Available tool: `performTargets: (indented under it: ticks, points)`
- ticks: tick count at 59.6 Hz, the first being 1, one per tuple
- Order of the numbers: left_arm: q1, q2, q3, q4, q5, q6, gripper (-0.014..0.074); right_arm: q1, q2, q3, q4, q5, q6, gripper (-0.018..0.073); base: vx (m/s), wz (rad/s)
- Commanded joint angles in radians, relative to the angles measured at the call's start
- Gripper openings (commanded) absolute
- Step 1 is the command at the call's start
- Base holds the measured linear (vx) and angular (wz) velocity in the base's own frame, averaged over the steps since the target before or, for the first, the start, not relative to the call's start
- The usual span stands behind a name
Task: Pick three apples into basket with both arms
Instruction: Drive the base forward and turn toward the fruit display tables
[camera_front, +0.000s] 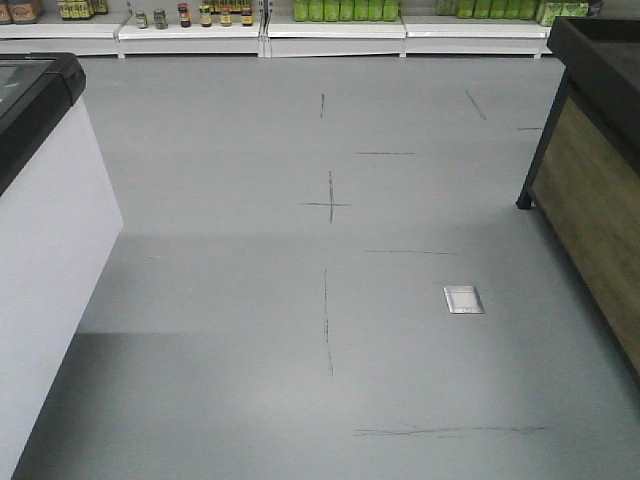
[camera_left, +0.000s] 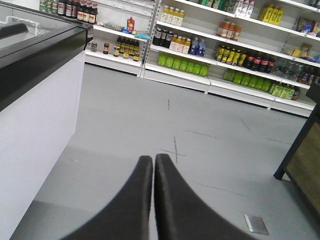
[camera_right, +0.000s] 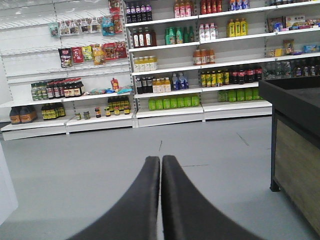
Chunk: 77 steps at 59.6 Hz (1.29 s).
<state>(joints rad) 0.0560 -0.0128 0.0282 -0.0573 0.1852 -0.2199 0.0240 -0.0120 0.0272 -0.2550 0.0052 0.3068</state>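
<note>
No apples and no basket show in any view. My left gripper (camera_left: 154, 158) is shut, its two black fingers pressed together with nothing between them, pointing over bare grey floor. My right gripper (camera_right: 161, 159) is shut too and holds nothing, aimed across the floor toward the shop shelves. Neither arm appears in the front view.
A white chest freezer with a black rim (camera_front: 45, 210) stands at the left. A dark-framed wooden display stand (camera_front: 590, 170) stands at the right. Stocked shelves (camera_right: 200, 75) line the far wall. Grey floor (camera_front: 330, 300) with a small metal plate (camera_front: 463, 299) lies between.
</note>
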Motion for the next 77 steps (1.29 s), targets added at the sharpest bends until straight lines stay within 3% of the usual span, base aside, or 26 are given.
performTargets:
  ticks: [1,77]
  points:
    - [0.003,-0.013,-0.025,0.0,-0.075,-0.005,-0.0006,-0.004,-0.011,0.014,-0.002,-0.07,-0.005,-0.0004,0.0,0.0]
    - [0.003,-0.013,-0.025,0.0,-0.075,-0.005,-0.0006,-0.004,-0.011,0.014,-0.002,-0.07,-0.005,-0.0004,0.0,0.0]
